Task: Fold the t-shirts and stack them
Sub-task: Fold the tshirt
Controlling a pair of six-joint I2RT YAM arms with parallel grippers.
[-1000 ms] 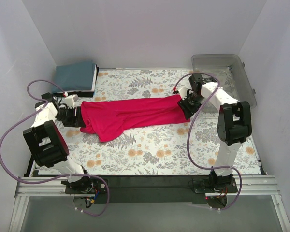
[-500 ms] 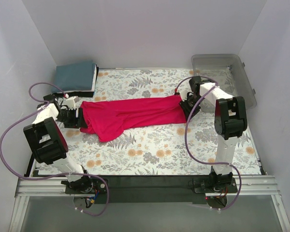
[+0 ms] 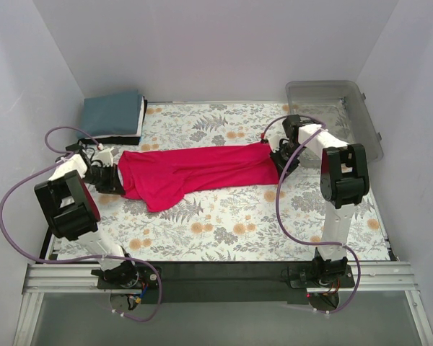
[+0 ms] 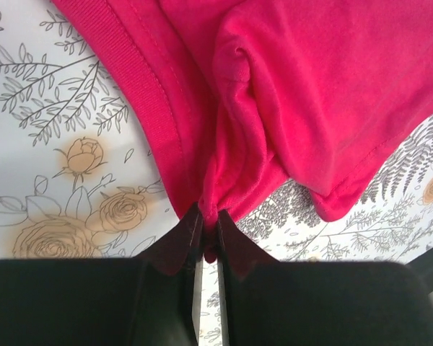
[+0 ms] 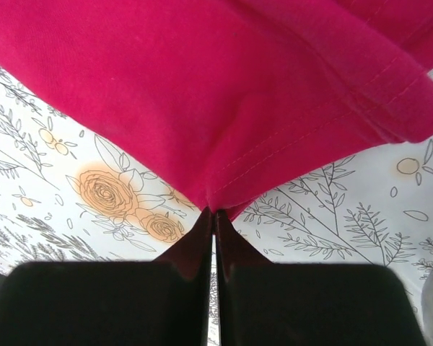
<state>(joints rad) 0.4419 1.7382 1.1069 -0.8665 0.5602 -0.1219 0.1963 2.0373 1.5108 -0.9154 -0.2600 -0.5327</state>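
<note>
A crimson-pink t-shirt lies stretched in a long band across the floral table. At its left end my left gripper is shut on a pinch of the cloth, seen in the left wrist view as pink t-shirt bunched between the left gripper tips. At the right end my right gripper is shut on the hem; the right wrist view shows the pink t-shirt edge drawn into the right gripper. A folded teal-blue t-shirt rests at the back left corner.
A clear plastic bin stands at the back right, behind the right arm. White walls close in the table on three sides. The edge of a folded black cloth shows under the teal-blue shirt.
Both grippers have closed on the ends of the pink t-shirt. The right arm has shifted a little toward the shirt's right hem; the shirt itself has hardly moved.
</note>
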